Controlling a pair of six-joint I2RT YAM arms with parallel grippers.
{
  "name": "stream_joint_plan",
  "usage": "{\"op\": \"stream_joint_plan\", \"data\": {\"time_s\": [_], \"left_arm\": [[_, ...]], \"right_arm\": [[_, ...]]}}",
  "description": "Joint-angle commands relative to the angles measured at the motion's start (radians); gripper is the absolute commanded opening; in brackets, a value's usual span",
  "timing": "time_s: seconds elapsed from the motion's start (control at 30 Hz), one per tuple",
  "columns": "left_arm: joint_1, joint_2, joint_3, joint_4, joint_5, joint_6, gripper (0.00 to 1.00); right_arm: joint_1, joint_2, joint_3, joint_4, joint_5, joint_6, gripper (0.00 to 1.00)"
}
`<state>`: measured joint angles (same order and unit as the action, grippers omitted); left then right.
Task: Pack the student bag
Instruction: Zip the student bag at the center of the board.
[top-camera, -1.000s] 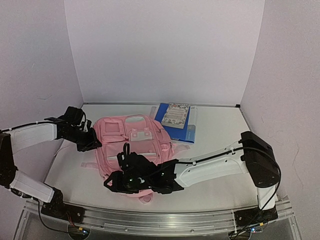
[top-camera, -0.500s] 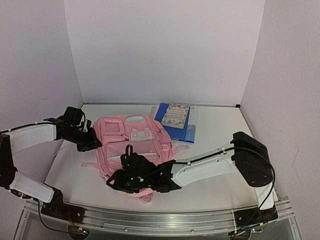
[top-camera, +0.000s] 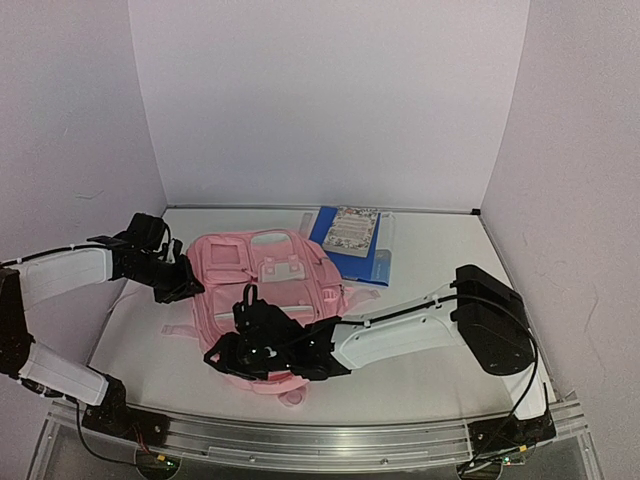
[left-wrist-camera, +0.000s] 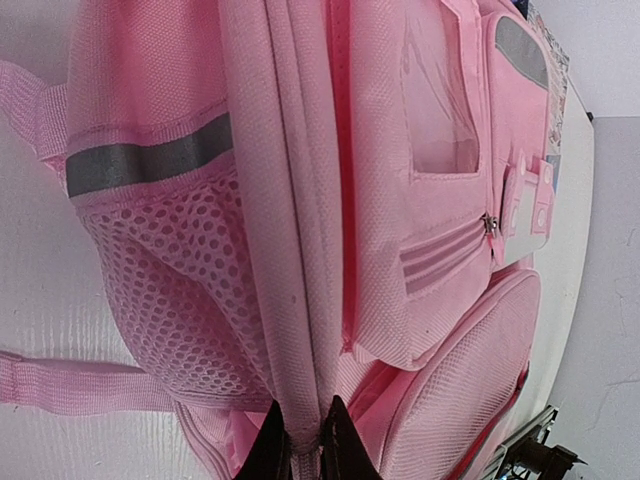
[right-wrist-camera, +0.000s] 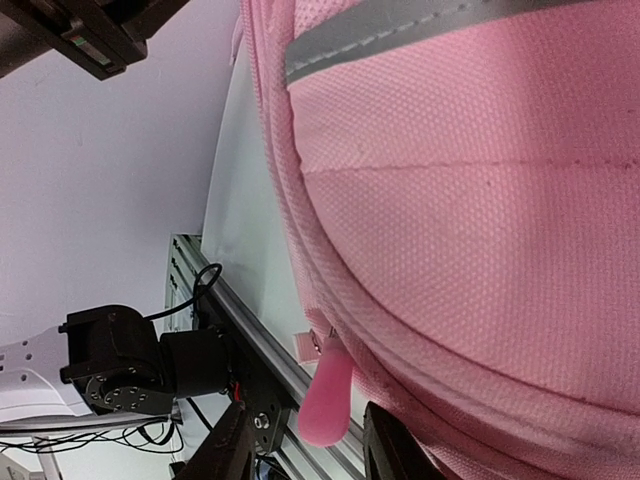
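The student bag (left-wrist-camera: 300, 200) is clamped at a seam by the left gripper (left-wrist-camera: 307, 430). The right gripper (right-wrist-camera: 305, 435) is partly open and closing; the zip pull (right-wrist-camera: 325, 395) is framed between its fingers.

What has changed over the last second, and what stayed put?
The right gripper slid left along the near end of the student bag, its arm following; nothing was taken or released. The left gripper kept pinching the bag's left edge; bag and books stayed.
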<state>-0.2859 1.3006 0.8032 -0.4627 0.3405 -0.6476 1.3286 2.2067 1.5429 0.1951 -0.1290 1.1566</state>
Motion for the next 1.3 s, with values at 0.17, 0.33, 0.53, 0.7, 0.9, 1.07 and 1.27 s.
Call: {"op": "stream_joint_plan", "data": {"time_s": [0.17,0.33,0.53,0.7,0.9,1.07,1.27], "left_arm": [[0.0,-0.067,0.021,0.09,0.049,0.003,0.0],[0.0,-0.069,0.017,0.089,0.046,0.003,0.0],[0.0,-0.072,0.017,0.088,0.04,0.002,0.0],[0.001,-0.074,0.018,0.082,0.019,0.001,0.0],[0.001,-0.052,0.035,0.069,-0.02,0.013,0.0],[0.007,-0.025,0.085,0.053,-0.058,0.035,0.0],[0.049,-0.019,0.141,0.028,-0.089,0.069,0.0]], "right_arm": [[-0.032,0.034,0.021,0.035,0.051,0.049,0.31],[-0.035,0.046,0.027,0.035,0.049,0.058,0.24],[-0.035,0.05,0.041,0.047,0.054,0.051,0.12],[-0.035,0.043,0.042,0.059,0.06,0.036,0.0],[-0.031,-0.005,0.013,0.062,0.091,-0.017,0.0],[-0.022,-0.045,-0.016,0.005,0.129,-0.058,0.0],[-0.006,-0.105,-0.043,-0.13,0.226,-0.13,0.0]]}}
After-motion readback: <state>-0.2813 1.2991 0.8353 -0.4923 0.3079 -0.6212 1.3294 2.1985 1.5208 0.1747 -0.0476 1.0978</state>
